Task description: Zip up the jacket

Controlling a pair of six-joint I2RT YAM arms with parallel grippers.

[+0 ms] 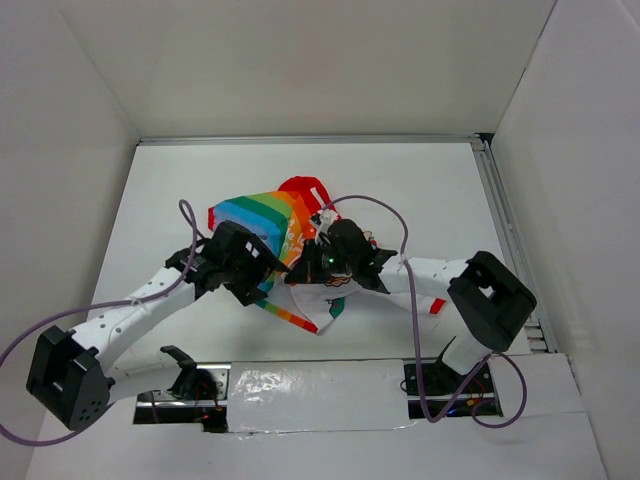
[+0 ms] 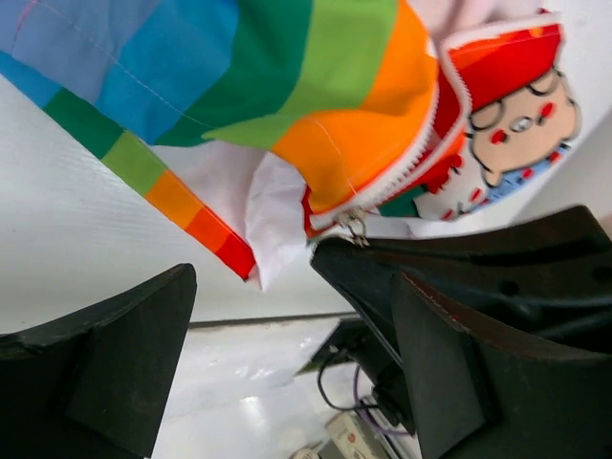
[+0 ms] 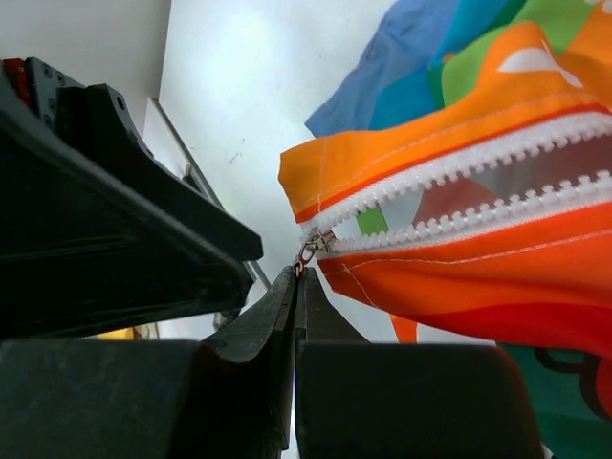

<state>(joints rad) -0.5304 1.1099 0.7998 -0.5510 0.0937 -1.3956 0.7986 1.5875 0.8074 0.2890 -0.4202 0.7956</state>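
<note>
The jacket (image 1: 265,215) is bunched mid-table, with rainbow stripes, white lining and a cartoon print. In the right wrist view its orange hem (image 3: 459,191) shows two rows of white zipper teeth, spread apart and meeting at the slider. My right gripper (image 3: 296,287) is shut on the small metal zipper pull (image 3: 306,256) at the bottom end of the zipper. It sits over the jacket's front in the top view (image 1: 318,262). My left gripper (image 2: 287,354) is open with nothing between its jaws. It is just below the jacket's hanging edge (image 2: 316,86), next to the zipper pull (image 2: 354,228).
The white table (image 1: 400,190) is boxed in by white walls. A metal rail (image 1: 505,230) runs along the right side. A taped strip (image 1: 320,385) and the arm bases lie at the near edge. Purple cables (image 1: 385,215) loop over both arms.
</note>
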